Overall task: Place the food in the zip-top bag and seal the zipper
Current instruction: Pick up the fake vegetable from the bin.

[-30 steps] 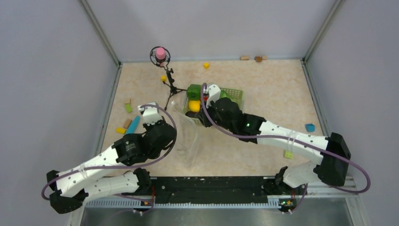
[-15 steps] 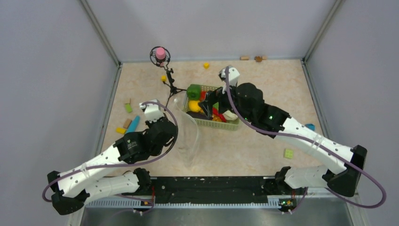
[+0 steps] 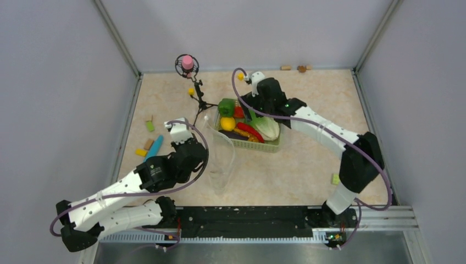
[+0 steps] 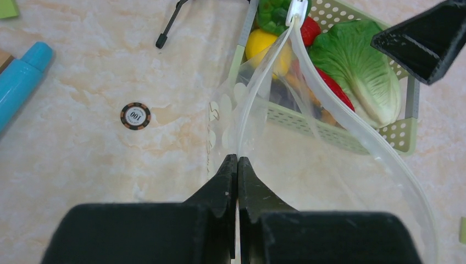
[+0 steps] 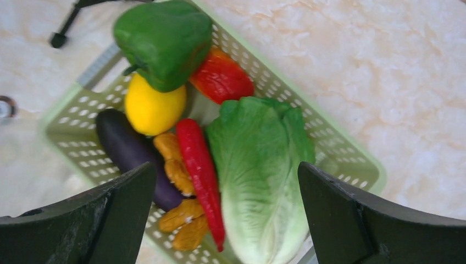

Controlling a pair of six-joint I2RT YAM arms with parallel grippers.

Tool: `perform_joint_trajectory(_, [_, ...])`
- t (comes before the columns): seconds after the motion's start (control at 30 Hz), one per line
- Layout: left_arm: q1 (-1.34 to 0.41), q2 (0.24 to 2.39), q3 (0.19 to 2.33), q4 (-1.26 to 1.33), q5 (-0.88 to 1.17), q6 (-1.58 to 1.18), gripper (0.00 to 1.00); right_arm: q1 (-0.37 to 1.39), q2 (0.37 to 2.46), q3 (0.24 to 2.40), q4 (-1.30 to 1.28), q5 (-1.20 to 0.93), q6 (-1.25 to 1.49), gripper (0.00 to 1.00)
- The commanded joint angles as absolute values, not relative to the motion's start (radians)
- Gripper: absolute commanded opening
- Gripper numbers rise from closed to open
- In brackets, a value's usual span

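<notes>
The zip-top bag [image 3: 220, 162] stands on the table in front of the green basket [image 3: 275, 144], clear and soft. Its mouth is spread open, and the whitish zipper [image 4: 340, 126] curves round it. My left gripper [image 4: 237, 159] is shut on the near edge of that mouth. All the food lies in the basket: green pepper [image 5: 165, 38], lemon [image 5: 154, 107], eggplant [image 5: 129, 148], red chili [image 5: 200, 170], cabbage [image 5: 258, 176] and orange pieces [image 5: 178, 209]. Above the basket hangs my right gripper [image 5: 226, 170], open, with nothing held.
A black tripod [image 3: 199, 102] with a pink ball [image 3: 188, 62] stands left of the basket. A blue marker [image 3: 155, 146], small blocks [image 3: 150, 125] and a poker chip [image 4: 135, 116] lie at the left. Another block [image 3: 336, 179] lies at the right. Walls enclose the table.
My right arm has swung back from the bag's side to the far side of the basket, and its jaws have opened wide. The left gripper keeps its hold on the bag.
</notes>
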State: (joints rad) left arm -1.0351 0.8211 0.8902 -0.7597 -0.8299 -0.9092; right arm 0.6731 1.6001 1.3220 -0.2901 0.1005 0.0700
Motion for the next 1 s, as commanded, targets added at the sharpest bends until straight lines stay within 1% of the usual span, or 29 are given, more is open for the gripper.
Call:
perform_joint_trajectory(0.0, [-1.032,0.777,0.859,-0.688,-0.821,-0.871,0.00,0.645,1.727,1.520,-0.433,0.122,-0.132,0.99])
perform_joint_trajectory(0.17, [-1.031,0.748,0.822,-0.652,-0.796,-0.850,0.00,0.634,1.943,1.789,-0.738,0.233,-0.071,0.99])
perform_joint_trajectory(0.27, [-1.032,0.754,0.817,-0.652,-0.785,-0.847,0.00,0.604,2.021,1.866,-0.820,0.218,0.004,0.99])
perform_joint_trajectory(0.33, [-1.031,0.762,0.811,-0.647,-0.780,-0.847,0.00,0.572,2.042,1.875,-0.842,0.142,0.092,0.99])
perform_joint_trajectory(0.4, [-1.031,0.771,0.808,-0.641,-0.766,-0.840,0.00,0.551,2.054,1.870,-0.842,0.075,0.122,0.99])
perform_joint_trajectory(0.63, [-1.030,0.801,0.800,-0.598,-0.682,-0.809,0.00,0.528,2.105,1.897,-0.876,0.134,0.176,0.99])
perform_joint_trajectory(0.97, [-1.031,0.804,0.798,-0.595,-0.667,-0.806,0.00,0.517,2.184,1.830,-0.851,0.078,0.175,0.99])
